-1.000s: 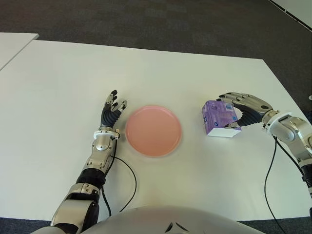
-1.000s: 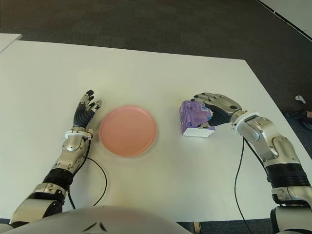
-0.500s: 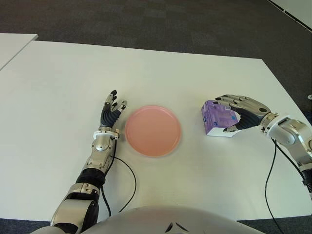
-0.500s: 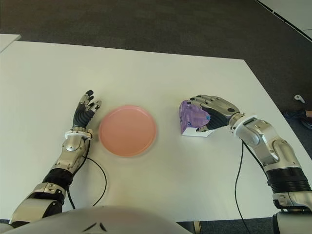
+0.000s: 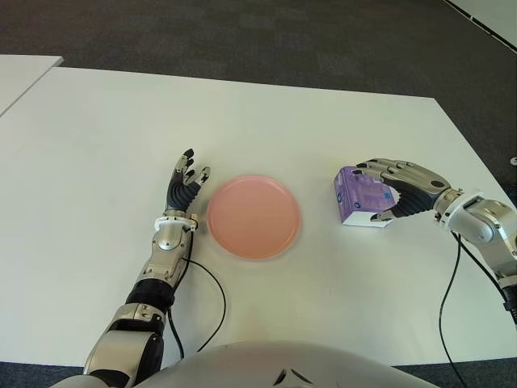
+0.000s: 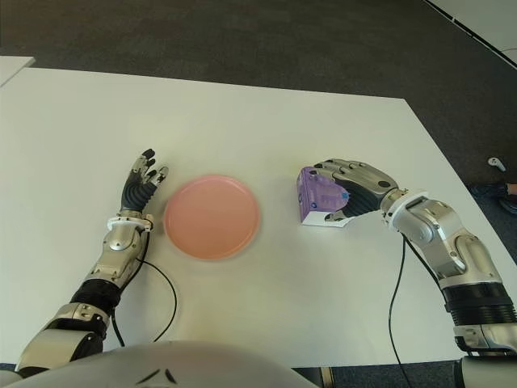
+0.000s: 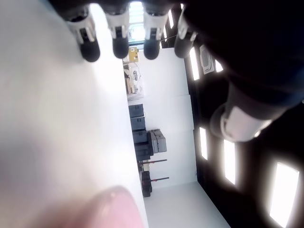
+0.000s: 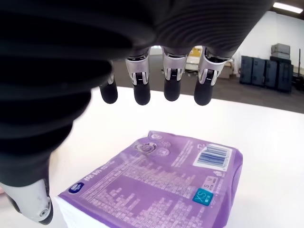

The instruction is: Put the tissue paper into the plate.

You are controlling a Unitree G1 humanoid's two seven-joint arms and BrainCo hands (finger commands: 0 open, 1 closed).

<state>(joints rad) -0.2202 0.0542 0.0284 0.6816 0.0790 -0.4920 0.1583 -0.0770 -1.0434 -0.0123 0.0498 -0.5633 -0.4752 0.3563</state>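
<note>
Only "XS" reads on the purple tissue pack [image 8: 156, 190] (right hand [image 5: 404, 190] fingers [image 8: 171, 80] spread above, ungripped).

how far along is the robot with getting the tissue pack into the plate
Nothing is delivered yet: the pink plate holds nothing. In hand: the right hand arches over the purple tissue pack, fingers spread above it, not closed. The left hand shows idle left of the plate. Left: grasp, carry over, set down.

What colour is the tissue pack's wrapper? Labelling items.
Purple, on the tissue pack; right wrist view shows it best.
</note>
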